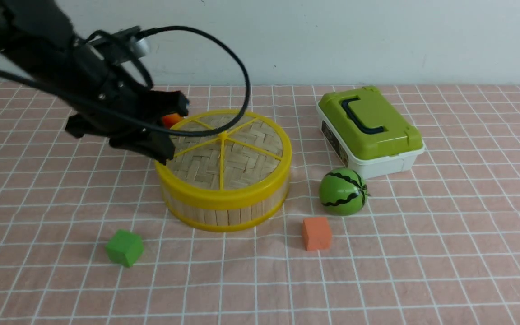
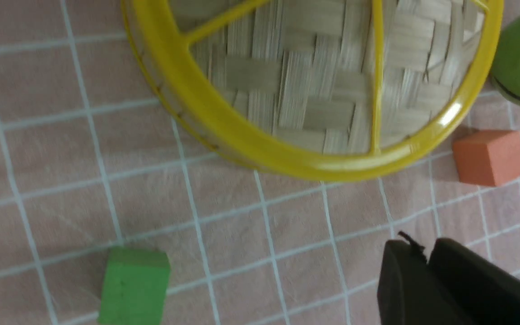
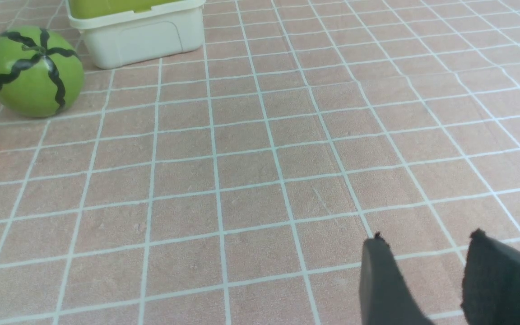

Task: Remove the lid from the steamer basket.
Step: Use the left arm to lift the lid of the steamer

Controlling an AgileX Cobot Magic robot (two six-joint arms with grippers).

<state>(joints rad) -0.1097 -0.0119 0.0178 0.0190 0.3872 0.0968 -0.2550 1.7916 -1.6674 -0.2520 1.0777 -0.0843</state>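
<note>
The lid (image 1: 228, 153), woven bamboo with a yellow rim, yellow spokes and a small centre knob, sits flat on the steamer basket (image 1: 224, 212) in the middle of the cloth. My left gripper (image 1: 173, 128) hangs over the lid's left edge. In the left wrist view the lid (image 2: 323, 76) fills the top, and the left gripper (image 2: 424, 250) is shut and empty, apart from it. My right gripper (image 3: 427, 239) is open and empty, low over bare cloth; it does not show in the front view.
A white box with a green lid (image 1: 370, 124) stands right of the basket. A green watermelon ball (image 1: 342, 191) and an orange cube (image 1: 316, 233) lie at its front right. A green cube (image 1: 124, 247) lies at its front left.
</note>
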